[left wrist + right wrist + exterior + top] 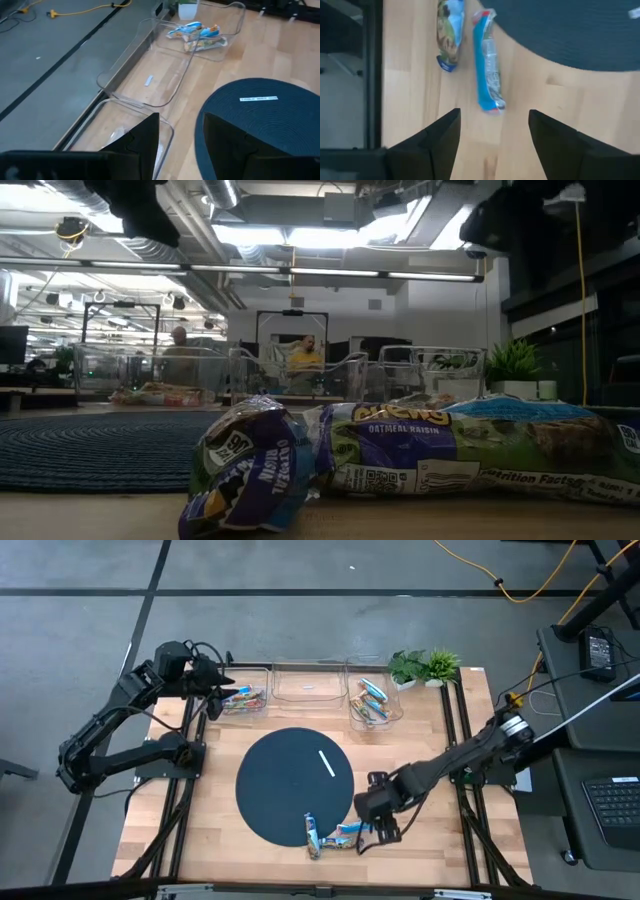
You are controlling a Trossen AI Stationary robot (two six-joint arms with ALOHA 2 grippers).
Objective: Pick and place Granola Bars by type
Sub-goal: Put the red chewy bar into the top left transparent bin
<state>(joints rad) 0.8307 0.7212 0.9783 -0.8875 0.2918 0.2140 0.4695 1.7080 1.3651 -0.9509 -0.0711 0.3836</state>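
Note:
Three wrapped granola bars lie by the dark mat's near edge: a blue one and two blue-green ones. In the low view they show close up as two purple-green bars with a blue bar behind. My right gripper is open, just to the right of the blue bar and touching nothing. My left gripper is open over the left bin, which holds several bars. The right bin holds blue bars.
A round dark mat carries a thin white strip. The middle clear bin holds one small white scrap. Small green plants stand at the far right corner. Black rails run along both table sides.

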